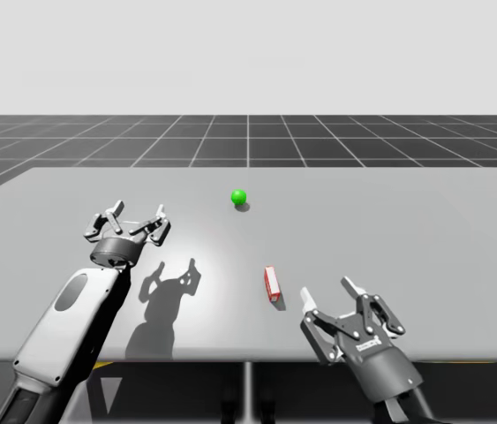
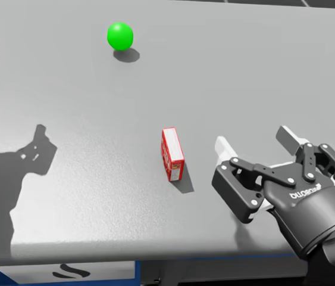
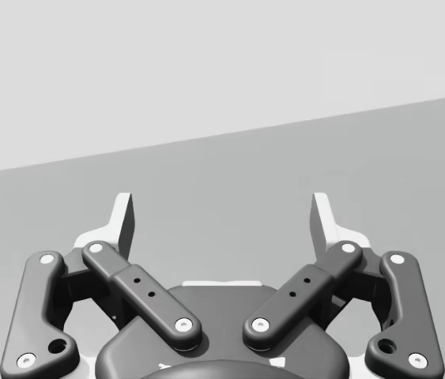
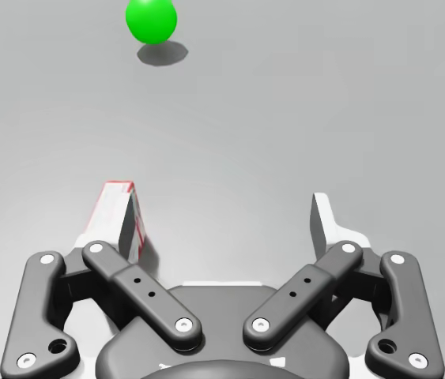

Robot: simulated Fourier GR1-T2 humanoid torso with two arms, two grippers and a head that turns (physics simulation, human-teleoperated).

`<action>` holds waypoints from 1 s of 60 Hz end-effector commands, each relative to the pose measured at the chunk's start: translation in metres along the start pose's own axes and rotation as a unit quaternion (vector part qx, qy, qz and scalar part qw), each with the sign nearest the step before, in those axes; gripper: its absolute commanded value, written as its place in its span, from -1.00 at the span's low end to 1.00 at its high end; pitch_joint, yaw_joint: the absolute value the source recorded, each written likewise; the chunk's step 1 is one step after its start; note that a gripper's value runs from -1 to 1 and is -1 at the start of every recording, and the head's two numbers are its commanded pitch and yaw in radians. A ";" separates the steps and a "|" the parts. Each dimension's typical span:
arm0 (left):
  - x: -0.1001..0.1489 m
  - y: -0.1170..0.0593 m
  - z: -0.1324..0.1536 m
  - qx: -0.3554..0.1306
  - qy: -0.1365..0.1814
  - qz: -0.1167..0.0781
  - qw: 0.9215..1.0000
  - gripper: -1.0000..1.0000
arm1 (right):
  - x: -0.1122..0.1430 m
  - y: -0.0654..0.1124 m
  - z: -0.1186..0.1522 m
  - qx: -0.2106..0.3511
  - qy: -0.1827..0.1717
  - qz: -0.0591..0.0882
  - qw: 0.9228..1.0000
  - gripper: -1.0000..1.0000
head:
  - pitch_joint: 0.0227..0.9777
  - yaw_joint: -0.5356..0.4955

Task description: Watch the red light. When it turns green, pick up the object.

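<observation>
As the upper-left light [image 2: 120, 36] is glowing green, my right gripper [image 2: 254, 140], fingers apart, is lining up to straddle the central red box [image 2: 172, 153].

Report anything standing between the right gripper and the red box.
Nothing visible does. My open right gripper hangs just beside the red box, with bare table between them; the green light sits well beyond.

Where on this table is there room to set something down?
Bare table spreads behind the green ball and right of my right gripper, and between my left gripper and the red box. Tightest: red box beside the right gripper.
</observation>
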 end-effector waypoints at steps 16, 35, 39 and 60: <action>-0.001 0.000 -0.001 0.000 -0.001 -0.002 1.000 -1.00 | -0.031 0.055 0.003 0.040 0.080 -0.018 0.996 -1.00 | 0.82 -0.15; -0.001 0.000 -0.001 0.000 -0.001 -0.002 1.000 -1.00 | -0.042 0.069 -0.020 0.020 0.107 -0.015 0.994 -1.00 | 0.82 -0.15; -0.001 0.000 0.000 0.000 -0.001 -0.001 1.000 -1.00 | -0.045 0.069 -0.028 0.010 0.104 -0.013 0.994 -1.00 | 0.82 -0.14; -0.001 0.000 -0.001 -0.001 0.000 -0.002 1.000 -1.00 | -0.057 0.074 -0.063 -0.022 0.117 0.012 0.993 -1.00 | 0.82 -0.14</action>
